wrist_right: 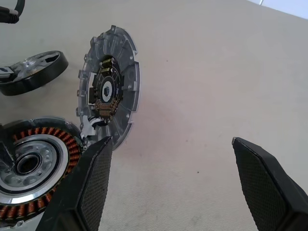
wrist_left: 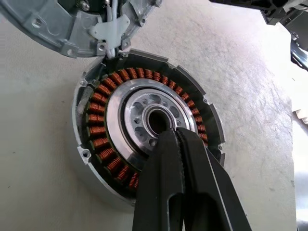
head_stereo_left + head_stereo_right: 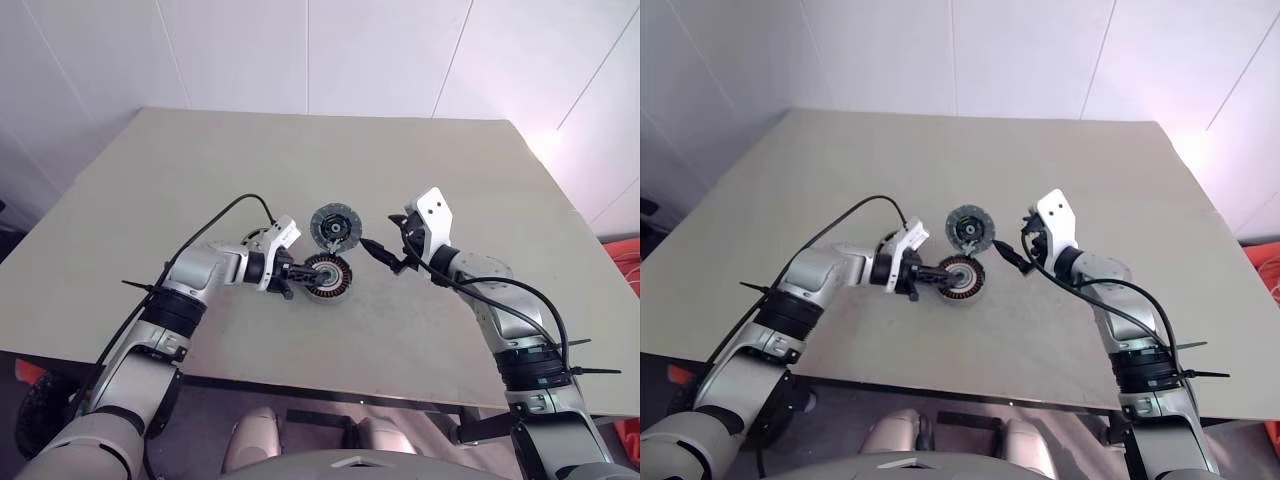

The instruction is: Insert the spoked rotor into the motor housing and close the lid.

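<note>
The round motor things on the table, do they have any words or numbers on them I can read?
No words or numbers can be read anywhere.
The lid has a small pale mark at its dark centre, too small to read.
The motor housing shows only copper windings and bare metal.
The spoked rotor shows no lettering.

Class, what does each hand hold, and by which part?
Nothing is gripped. The left hand, shut, lies over the round dark copper-wound motor housing, fingertips at its silver centre; the right hand is open, empty.
</note>
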Robot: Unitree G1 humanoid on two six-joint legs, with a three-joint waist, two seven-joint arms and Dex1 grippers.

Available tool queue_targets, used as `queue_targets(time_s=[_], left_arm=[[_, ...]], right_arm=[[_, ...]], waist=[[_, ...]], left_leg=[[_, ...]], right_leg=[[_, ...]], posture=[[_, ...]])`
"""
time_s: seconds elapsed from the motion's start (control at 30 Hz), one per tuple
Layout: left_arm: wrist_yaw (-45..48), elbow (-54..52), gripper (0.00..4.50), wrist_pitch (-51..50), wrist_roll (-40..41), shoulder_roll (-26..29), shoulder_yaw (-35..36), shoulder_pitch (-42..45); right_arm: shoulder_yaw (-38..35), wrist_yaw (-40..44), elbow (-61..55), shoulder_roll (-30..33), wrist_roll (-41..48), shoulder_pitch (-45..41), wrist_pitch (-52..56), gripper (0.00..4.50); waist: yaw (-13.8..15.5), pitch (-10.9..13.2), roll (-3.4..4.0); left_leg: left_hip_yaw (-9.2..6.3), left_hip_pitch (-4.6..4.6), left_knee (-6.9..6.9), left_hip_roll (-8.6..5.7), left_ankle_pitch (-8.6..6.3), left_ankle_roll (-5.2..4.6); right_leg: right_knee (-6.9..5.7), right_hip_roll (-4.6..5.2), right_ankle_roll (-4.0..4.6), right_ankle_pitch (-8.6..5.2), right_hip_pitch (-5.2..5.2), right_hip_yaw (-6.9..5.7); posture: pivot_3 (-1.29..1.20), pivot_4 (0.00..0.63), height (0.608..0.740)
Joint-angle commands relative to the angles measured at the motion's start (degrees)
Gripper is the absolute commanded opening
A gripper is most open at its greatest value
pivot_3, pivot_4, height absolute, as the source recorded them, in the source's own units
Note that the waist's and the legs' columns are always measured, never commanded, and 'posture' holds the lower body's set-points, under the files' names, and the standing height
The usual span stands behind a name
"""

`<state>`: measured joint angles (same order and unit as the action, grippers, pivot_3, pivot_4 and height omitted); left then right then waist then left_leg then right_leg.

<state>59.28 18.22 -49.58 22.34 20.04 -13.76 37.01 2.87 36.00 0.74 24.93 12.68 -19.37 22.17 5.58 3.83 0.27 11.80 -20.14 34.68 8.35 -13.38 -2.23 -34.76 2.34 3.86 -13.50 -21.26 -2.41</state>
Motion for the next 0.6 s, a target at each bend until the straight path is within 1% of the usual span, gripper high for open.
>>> queue_targets(time_s=[0.03, 0.3, 0.4, 0.6], left_arm=[[-0.35, -0.64, 0.06, 1.18, 2.11, -1.33, 3.68, 2.27], [1.04, 0.61, 0.06, 0.43, 0.50, -2.34, 0.67, 2.37], [-0.11, 2.58, 0.06, 0.88, -1.30, -2.42, -0.64, 2.43], [-1.56, 3.31, 0.06, 2.24, -2.82, -2.69, -0.64, 1.77]], right_arm=[[-1.53, -0.18, -0.96, 0.22, 0.20, -0.88, -1.20, 4.50], [-1.34, -0.14, -0.15, -0.06, 0.03, -1.78, -1.71, 4.50], [-1.43, -0.20, -0.29, -0.05, 0.07, -1.60, -1.76, 4.50], [-1.51, -0.47, -0.60, -0.10, 0.11, -1.19, -1.69, 4.50]], waist=[[0.02, 0.00, 0.00], [0.04, 0.00, 0.00], [0.02, 0.00, 0.00], [0.04, 0.00, 0.00]], left_leg=[[0.00, -0.02, 0.00, 0.00, 0.00, 0.00], [-0.01, -0.04, 0.00, 0.00, -0.01, -0.02], [-0.01, -0.04, 0.00, 0.01, -0.01, -0.02], [-0.03, 0.00, 0.00, 0.00, -0.01, -0.01]], right_leg=[[0.00, 0.00, 0.00, 0.00, 0.00, -0.01], [0.01, 0.00, 0.01, -0.01, -0.02, -0.03], [0.01, 0.00, 0.01, -0.01, -0.02, -0.04], [0.01, 0.02, 0.01, -0.01, 0.02, -0.05]], posture=[[0.00, 0.000, 0.740], [0.00, 0.000, 0.740], [0.00, 0.000, 0.740], [0.00, 0.000, 0.740]])
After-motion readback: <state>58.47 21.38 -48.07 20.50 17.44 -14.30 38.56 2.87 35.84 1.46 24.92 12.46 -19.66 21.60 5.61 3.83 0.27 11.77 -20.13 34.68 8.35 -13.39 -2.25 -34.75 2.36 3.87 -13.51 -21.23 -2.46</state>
